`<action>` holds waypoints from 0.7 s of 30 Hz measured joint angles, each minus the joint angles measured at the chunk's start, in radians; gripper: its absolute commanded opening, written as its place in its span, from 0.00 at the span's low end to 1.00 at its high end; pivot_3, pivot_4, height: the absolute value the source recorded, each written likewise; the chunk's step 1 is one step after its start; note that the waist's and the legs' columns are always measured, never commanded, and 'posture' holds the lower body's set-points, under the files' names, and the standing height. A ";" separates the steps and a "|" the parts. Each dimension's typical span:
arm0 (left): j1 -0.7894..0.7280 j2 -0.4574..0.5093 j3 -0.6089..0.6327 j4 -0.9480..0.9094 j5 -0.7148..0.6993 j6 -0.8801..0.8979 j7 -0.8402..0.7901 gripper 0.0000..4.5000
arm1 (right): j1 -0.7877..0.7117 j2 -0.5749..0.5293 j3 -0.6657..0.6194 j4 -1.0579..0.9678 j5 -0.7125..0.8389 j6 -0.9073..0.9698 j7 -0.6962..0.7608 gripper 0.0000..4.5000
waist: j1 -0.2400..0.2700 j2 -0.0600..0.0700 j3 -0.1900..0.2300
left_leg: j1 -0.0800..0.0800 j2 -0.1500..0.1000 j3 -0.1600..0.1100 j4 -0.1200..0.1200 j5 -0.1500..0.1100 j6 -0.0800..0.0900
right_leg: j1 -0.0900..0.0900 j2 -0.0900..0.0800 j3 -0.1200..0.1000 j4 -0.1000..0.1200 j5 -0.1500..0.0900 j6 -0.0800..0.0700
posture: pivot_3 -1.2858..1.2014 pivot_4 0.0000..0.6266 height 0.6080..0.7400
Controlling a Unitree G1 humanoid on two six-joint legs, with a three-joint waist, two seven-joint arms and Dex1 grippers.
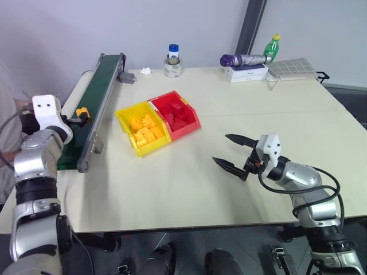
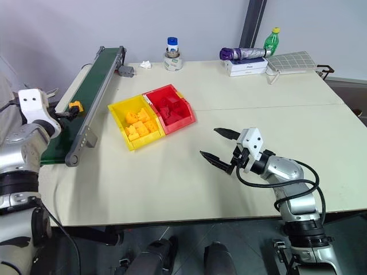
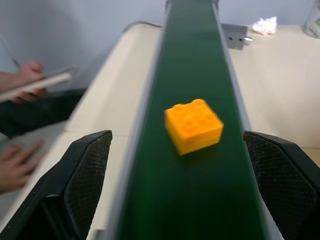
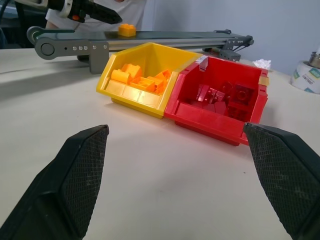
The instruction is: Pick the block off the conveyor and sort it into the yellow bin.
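The block (image 3: 194, 125) is lying on the conveyor (image 3: 200, 60), just ahead of the left hand (image 3: 180, 185), whose wide-spread fingers (image 3: 85, 175) are straddling the belt without touching it.

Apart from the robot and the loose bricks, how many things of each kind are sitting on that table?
Conveyor: 1
Sorting bins: 2, the yellow bin and the red bin
Bottles: 2, a green bottle and a blue-capped bottle
Tape roll: 1
Folded umbrella: 1
White box: 1
Crumpled paper: 1
Grid-patterned panel: 1
Total: 10
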 measured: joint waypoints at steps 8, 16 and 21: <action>0.003 -0.024 -0.016 0.010 0.000 0.040 -0.016 0.82 | 0.000 -0.004 0.000 -0.001 0.000 0.005 -0.004 1.00 | 0.000 0.000 0.000 | 0.000 0.000 0.000 0.001 0.000 0.000 | 0.000 0.000 0.000 0.000 0.001 0.000 | 0.52 0.24 1.00; 0.069 -0.059 0.005 -0.129 -0.020 0.065 0.008 0.29 | 0.000 -0.007 -0.003 -0.001 0.001 0.009 -0.010 1.00 | 0.000 0.000 0.000 | 0.000 0.000 0.000 0.001 0.000 0.000 | 0.000 0.000 0.000 0.000 0.001 0.000 | 0.52 0.24 1.00; 0.054 -0.129 -0.004 -0.317 -0.074 0.065 -0.027 0.29 | 0.000 -0.007 -0.003 -0.001 0.001 0.009 -0.012 1.00 | 0.009 0.000 0.000 | 0.000 0.000 0.000 0.003 0.000 0.000 | 0.002 0.000 0.000 0.000 0.002 0.002 | 0.52 0.24 1.00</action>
